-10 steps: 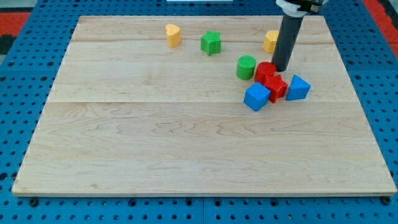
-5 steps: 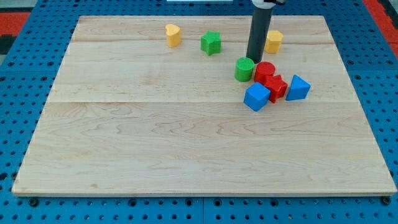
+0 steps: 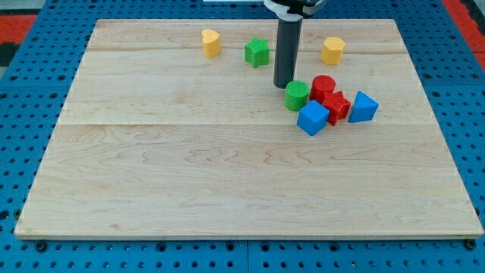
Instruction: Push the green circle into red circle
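The green circle (image 3: 297, 95) lies right of the board's centre, near the view's top. The red circle (image 3: 323, 87) sits just to its right, and the two look in contact or nearly so. My tip (image 3: 283, 84) is at the green circle's upper left, close to its edge. The dark rod rises from there to the view's top.
A red star-like block (image 3: 336, 105) sits below the red circle, with a blue cube (image 3: 312, 118) at its lower left and a blue block (image 3: 364, 107) at its right. A green star (image 3: 258, 51), a yellow heart (image 3: 211, 42) and a yellow block (image 3: 332, 50) lie along the wooden board's (image 3: 189, 174) top.
My tip moved left, from right of the red circle, over the top, to the green circle's upper left. The green circle slid slightly down toward the blue cube.
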Action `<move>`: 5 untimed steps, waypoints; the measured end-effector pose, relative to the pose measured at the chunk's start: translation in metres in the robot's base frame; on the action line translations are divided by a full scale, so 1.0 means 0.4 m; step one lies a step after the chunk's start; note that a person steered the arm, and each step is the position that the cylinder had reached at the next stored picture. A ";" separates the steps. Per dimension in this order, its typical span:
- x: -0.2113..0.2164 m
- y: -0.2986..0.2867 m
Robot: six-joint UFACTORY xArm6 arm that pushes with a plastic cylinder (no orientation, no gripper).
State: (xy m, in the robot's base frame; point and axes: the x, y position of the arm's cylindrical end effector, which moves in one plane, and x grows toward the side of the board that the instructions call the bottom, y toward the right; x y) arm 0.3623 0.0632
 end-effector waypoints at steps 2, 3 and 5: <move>0.013 -0.048; 0.041 -0.016; -0.036 0.027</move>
